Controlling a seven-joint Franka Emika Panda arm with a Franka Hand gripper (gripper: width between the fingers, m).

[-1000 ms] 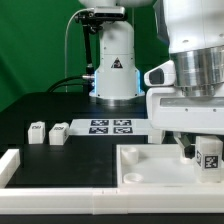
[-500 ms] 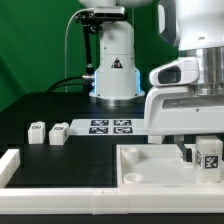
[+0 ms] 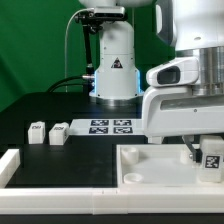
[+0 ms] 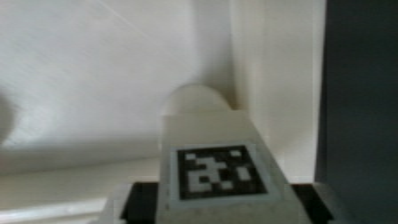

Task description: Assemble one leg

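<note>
Exterior view: the gripper (image 3: 207,152) hangs low over the large white panel (image 3: 150,160) at the view's right edge, its jaws closed on a white leg (image 3: 212,158) with a marker tag. Two more legs (image 3: 37,131) (image 3: 59,130) stand apart on the black table (image 3: 60,110) beside the marker board (image 3: 110,126). In the wrist view the held leg (image 4: 210,150) stands clamped between dark fingers (image 4: 326,198), tip set in the panel's corner socket

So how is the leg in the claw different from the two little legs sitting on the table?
The held leg is gripped in the claw, set in the white panel; the two loose legs rest untouched on the black table. It looks bigger, nearer the camera. All are white with marker tags.
</note>
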